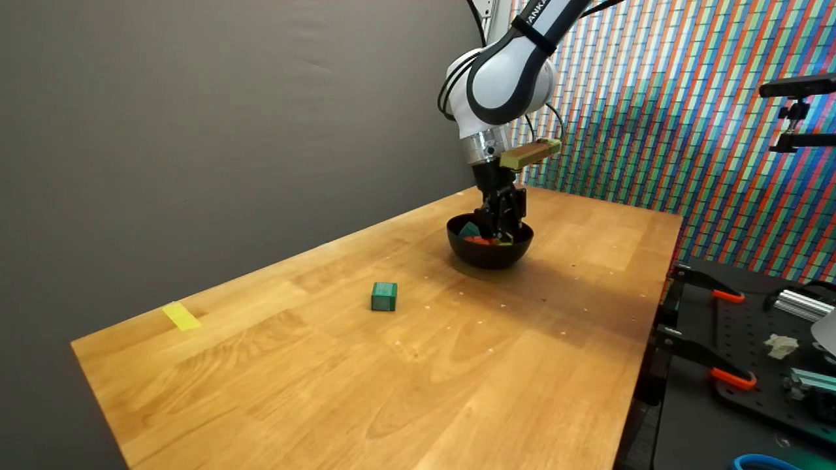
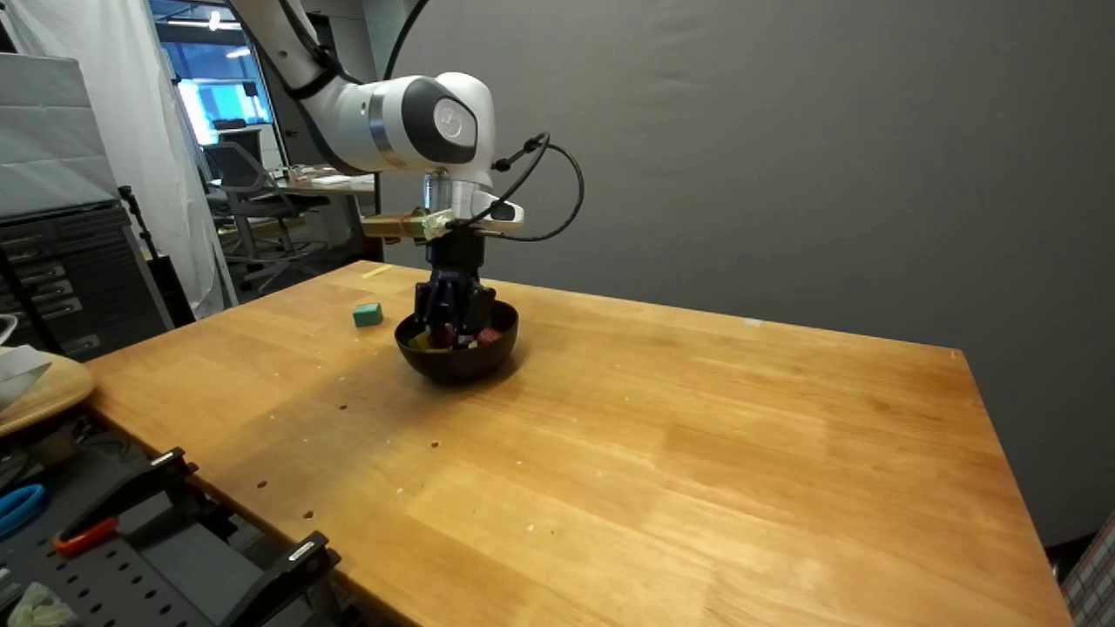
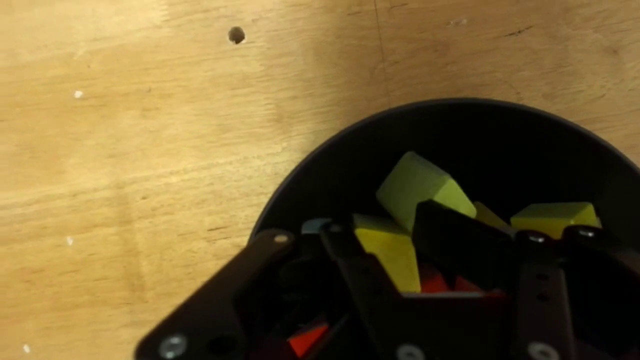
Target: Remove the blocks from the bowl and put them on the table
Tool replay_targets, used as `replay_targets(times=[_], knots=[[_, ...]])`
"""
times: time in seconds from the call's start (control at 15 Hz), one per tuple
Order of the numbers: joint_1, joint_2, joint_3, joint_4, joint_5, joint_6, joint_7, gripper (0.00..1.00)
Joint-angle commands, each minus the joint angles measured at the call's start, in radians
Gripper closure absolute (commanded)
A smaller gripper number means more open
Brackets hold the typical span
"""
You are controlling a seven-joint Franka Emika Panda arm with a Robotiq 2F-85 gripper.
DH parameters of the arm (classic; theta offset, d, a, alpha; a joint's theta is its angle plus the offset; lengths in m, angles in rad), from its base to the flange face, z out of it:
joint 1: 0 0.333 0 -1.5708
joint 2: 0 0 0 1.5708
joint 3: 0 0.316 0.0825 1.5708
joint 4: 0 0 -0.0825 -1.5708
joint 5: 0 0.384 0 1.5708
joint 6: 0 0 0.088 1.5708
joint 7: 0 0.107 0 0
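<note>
Right now my tool [image 3: 382, 235] reaches inside the bowl [image 1: 488, 258], and whether it grasps the yellow block [image 3: 392, 255] showing between its jaws I cannot tell, but other blocks [image 3: 417, 182] crowded beside it could skew my hold and make it slip as I lift.

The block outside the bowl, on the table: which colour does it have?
The block is green; it shows best in an exterior view.
</note>
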Motion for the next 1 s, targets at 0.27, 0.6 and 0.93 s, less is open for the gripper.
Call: replay_targets(times=[0.27,0.6,0.93], knots=[[-0.017,0.027,0.012,0.07,0.026,-0.057,-0.05,0.88],[-0.048,-0.067,0.015,0.017,0.064,-0.033,-0.13,0.86],[-0.072,-0.04,0.03,0.064,0.121,-0.039,-0.169,0.46]])
